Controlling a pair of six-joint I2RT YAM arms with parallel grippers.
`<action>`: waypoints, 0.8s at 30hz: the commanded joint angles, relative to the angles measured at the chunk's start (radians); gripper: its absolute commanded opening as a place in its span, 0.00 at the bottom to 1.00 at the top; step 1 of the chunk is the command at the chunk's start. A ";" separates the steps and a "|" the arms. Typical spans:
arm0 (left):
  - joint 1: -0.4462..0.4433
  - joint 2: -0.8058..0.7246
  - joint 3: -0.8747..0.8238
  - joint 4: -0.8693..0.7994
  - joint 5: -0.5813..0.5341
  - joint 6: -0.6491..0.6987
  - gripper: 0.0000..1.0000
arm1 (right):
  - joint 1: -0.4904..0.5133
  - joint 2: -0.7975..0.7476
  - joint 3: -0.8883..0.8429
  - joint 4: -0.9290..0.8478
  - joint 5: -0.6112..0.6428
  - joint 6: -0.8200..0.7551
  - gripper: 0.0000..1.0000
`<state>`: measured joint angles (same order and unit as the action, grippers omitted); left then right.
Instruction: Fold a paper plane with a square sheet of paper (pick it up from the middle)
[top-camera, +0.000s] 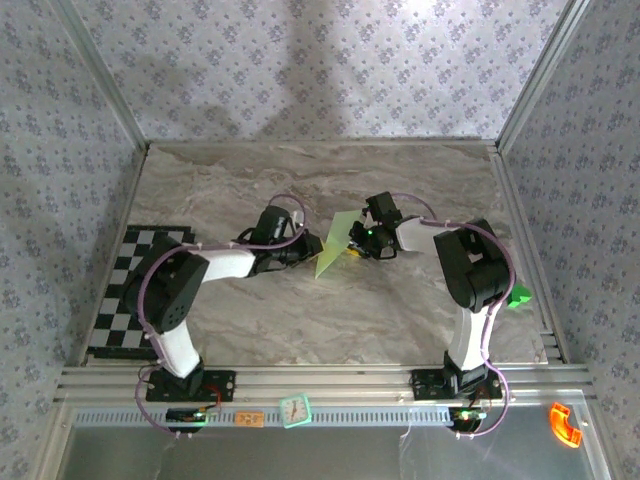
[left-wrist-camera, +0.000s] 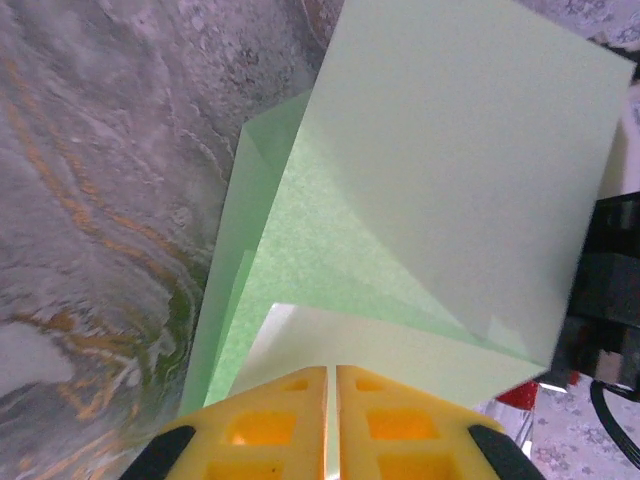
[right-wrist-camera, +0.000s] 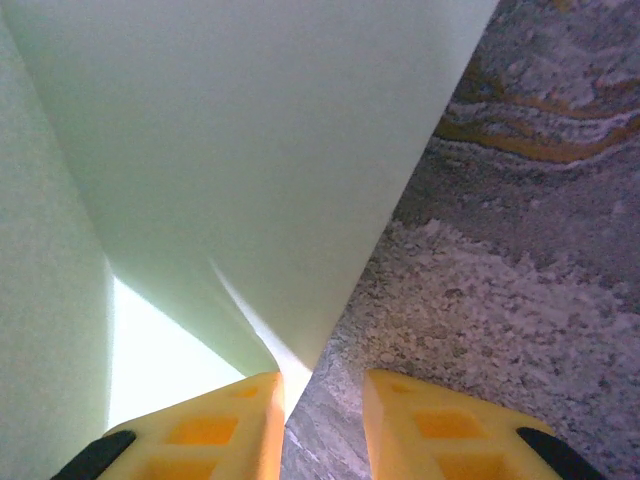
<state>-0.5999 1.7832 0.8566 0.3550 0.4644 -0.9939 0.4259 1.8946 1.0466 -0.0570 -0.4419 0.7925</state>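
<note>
The pale green sheet of paper (top-camera: 335, 248) hangs folded above the marble table, between the two grippers at mid-table. In the left wrist view the paper (left-wrist-camera: 450, 180) shows layered flaps and a diagonal crease. My left gripper (left-wrist-camera: 331, 368) has its yellow fingers pressed almost together, with a paper edge running into the thin slit. From above, the left gripper (top-camera: 308, 248) sits at the sheet's left side. My right gripper (top-camera: 360, 243) is at the sheet's right side. Its fingers (right-wrist-camera: 320, 375) stand apart, and a corner of the paper (right-wrist-camera: 250, 150) lies against the inner face of the left finger.
A black-and-white checkered mat (top-camera: 130, 290) lies at the table's left edge. A small bright green block (top-camera: 518, 297) sits by the right wall. Patterned walls close in three sides. A small clock (top-camera: 295, 410) and an orange piece (top-camera: 565, 423) rest on the near rail.
</note>
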 joint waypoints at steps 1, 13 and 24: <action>-0.006 0.060 0.050 0.045 0.038 -0.034 0.11 | 0.011 0.026 0.007 0.010 -0.001 -0.003 0.30; -0.006 0.161 0.079 0.001 0.051 -0.031 0.10 | -0.041 -0.075 -0.096 0.111 -0.064 0.061 0.31; -0.011 0.174 0.087 -0.029 0.054 -0.007 0.10 | -0.118 -0.228 -0.300 0.353 -0.141 0.138 0.35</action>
<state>-0.6025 1.9396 0.9161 0.3573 0.5018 -1.0206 0.3138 1.6993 0.7700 0.1833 -0.5323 0.8989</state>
